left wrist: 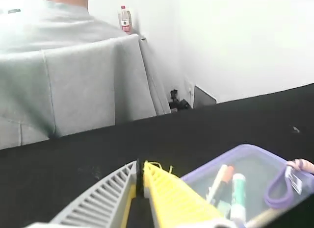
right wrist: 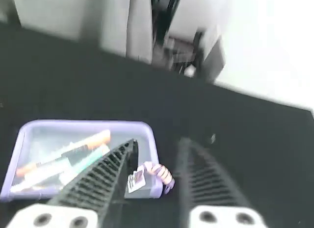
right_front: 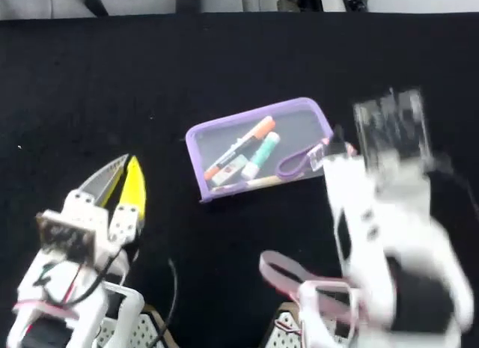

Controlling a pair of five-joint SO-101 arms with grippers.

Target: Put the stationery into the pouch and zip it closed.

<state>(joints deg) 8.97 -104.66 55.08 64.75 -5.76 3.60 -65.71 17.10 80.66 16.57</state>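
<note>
The jaws of the left arm (right_front: 71,247), one grey and one yellow, are pressed together with nothing between them; they are left of the pouch, about halfway between the table's near and far edges, and point toward the far edge. The jaws of the right arm (right_front: 367,213), black and ribbed, stand spread apart and hold nothing. In the right wrist view one of them crosses in front of the right end of the pouch (right_front: 303,131) and the other is over bare black cloth just beside it; whether either touches the pouch cannot be told. The pouch, purple-edged with a pale see-through face, lies flat near the middle of the table (right_front: 112,78), a little toward the right edge, turned so that its right end sits nearer the far edge than its left end. Inside its border lie an orange marker (right_front: 239,147), a green-capped pen (right_front: 262,155) just beside it, and a thin pale stick (right_front: 262,182) along the pouch's near edge. A purple strap (right_front: 296,162) loops from the pouch's right end, and a pale pink tag (right_front: 337,147) sits at that end, close to the right arm's jaws. Whether the zip is shut cannot be told. A pink band (right_front: 284,272) curls by the right arm's base at the near edge. Beyond the far edge, a small bottle (left wrist: 125,19) stands against a white wall.
</note>
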